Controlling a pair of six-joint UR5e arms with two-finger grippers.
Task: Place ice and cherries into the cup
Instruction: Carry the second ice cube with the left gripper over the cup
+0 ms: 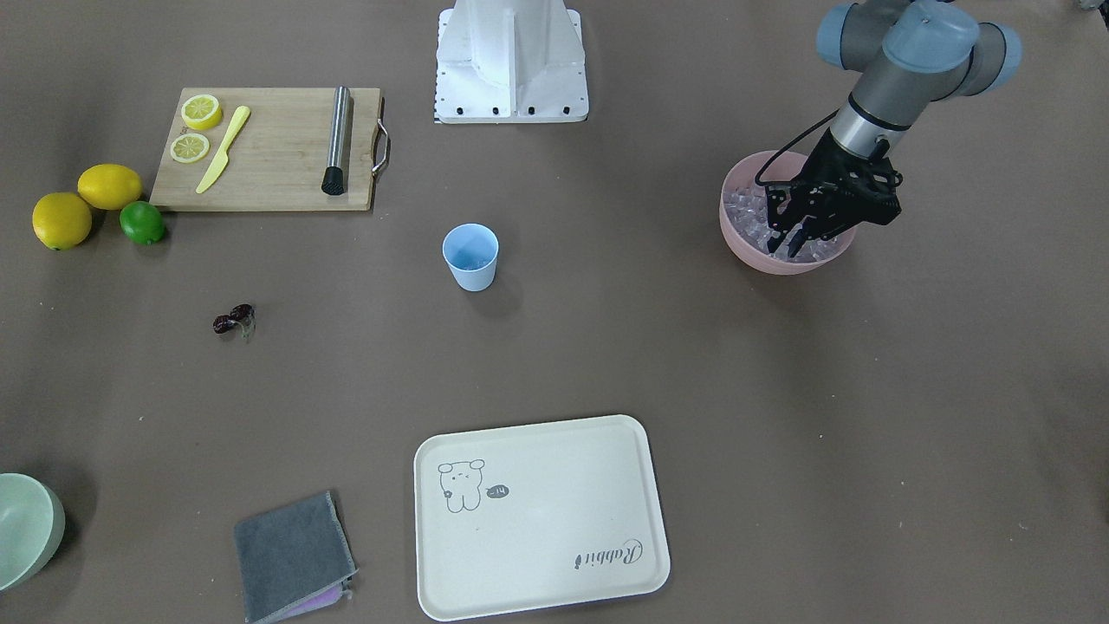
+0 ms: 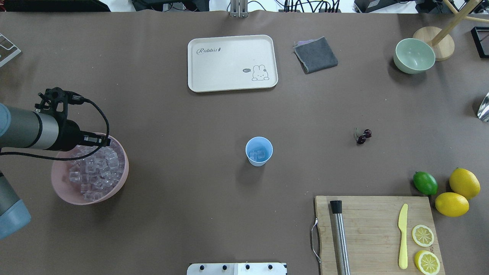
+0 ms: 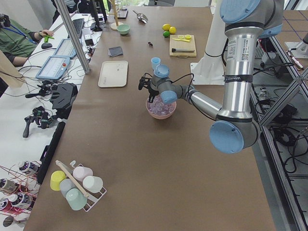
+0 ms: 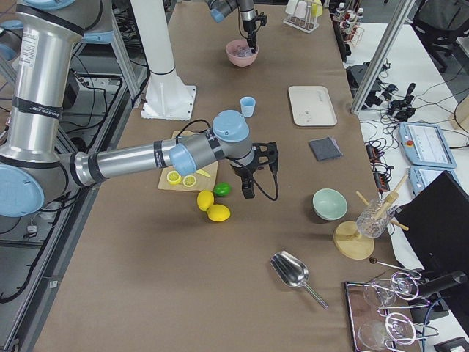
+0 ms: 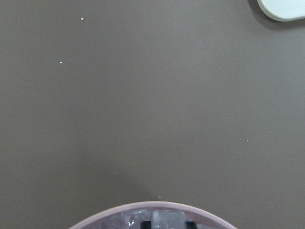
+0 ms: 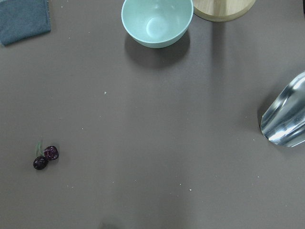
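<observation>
Reaching left gripper [image 1: 790, 245]: tips were down inside the pink bowl [image 1: 762, 257], clamped on one cube of the ice [image 2: 97, 168].
right gripper [image 4: 248, 192]: hung above the table near the lime [image 4: 222, 189]; its fingers stood wide apart.
cup [image 2: 259, 159]: stood upright mid-table, well apart from the pink bowl, two cubes inside.
cherries [image 2: 363, 135]: lay paired on bare table, between cup and lime, touching neither.
ice: lay heaped in the pink bowl.
</observation>
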